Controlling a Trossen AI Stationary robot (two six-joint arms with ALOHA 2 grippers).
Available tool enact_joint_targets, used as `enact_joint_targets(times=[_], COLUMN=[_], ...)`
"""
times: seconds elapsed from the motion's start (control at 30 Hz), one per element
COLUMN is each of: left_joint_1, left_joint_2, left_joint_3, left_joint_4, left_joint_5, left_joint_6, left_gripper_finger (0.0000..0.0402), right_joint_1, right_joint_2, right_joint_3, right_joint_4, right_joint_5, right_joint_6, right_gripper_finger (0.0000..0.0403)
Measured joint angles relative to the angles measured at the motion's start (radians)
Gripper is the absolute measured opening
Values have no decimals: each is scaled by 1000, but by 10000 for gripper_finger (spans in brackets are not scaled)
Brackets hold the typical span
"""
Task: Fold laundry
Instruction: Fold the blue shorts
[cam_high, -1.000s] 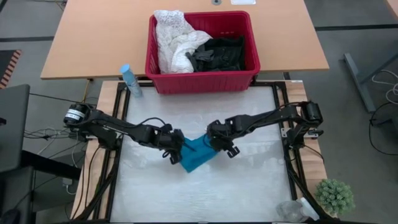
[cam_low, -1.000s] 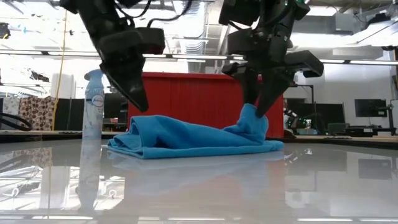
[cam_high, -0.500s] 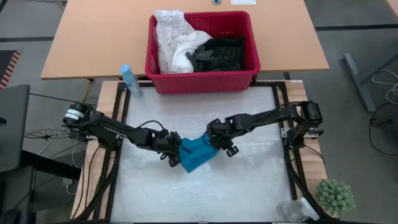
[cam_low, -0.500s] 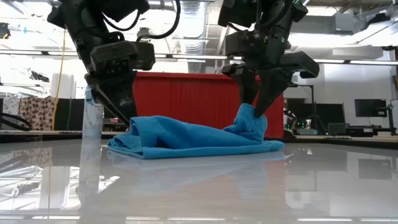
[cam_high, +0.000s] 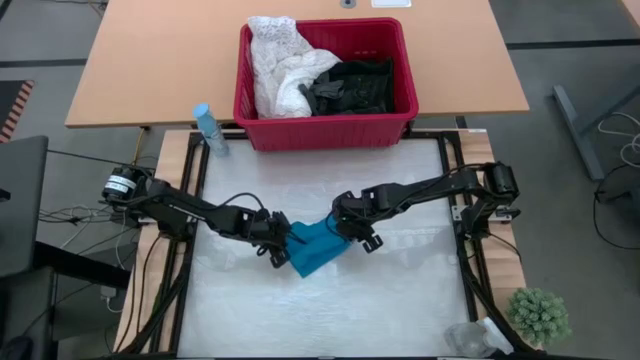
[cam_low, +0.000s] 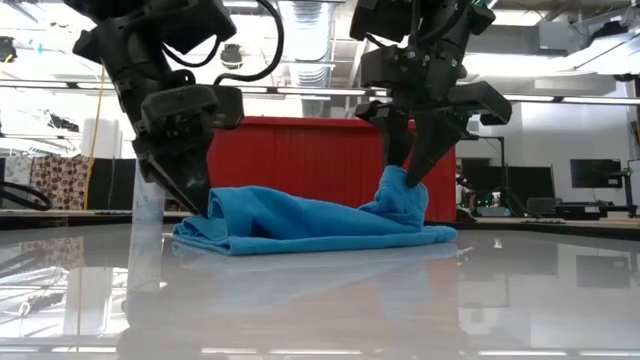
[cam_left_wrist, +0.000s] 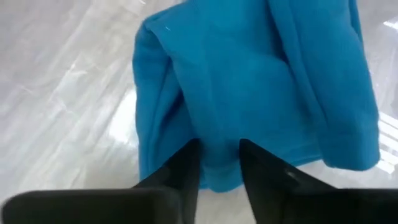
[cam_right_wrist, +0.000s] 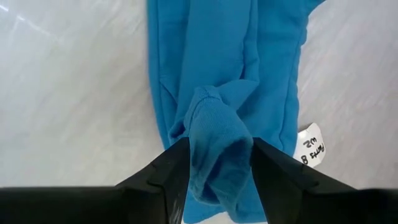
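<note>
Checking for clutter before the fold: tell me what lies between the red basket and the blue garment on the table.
Nothing: the high view shows only bare white tabletop between the red basket and the blue garment.

A glossy white worktop (cam_high: 390, 300) in a black metal frame stands on grey flooring (cam_high: 570, 40). Behind it sits a long tan wooden table (cam_high: 150, 70). A small green potted plant (cam_high: 538, 316) rests by one corner. Beyond, ceiling strip lights (cam_low: 300, 90) glow over dark computer monitors (cam_low: 595, 172) and patterned fabric (cam_low: 60, 180).
</note>
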Motion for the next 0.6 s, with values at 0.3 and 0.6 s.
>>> enact_joint_targets(times=[0.3, 0.6], left_joint_1=[28, 74], left_joint_2=[0, -8], left_joint_3=[0, 64], left_joint_4=[0, -112], left_joint_5=[10, 103], left_joint_6=[34, 63], left_gripper_finger=[5, 0], right_joint_1=[0, 0], right_joint_2=[0, 0], right_joint_3=[0, 0], right_joint_4=[0, 4], right_joint_5=[0, -1], right_joint_6=[0, 0], right_gripper_finger=[189, 189])
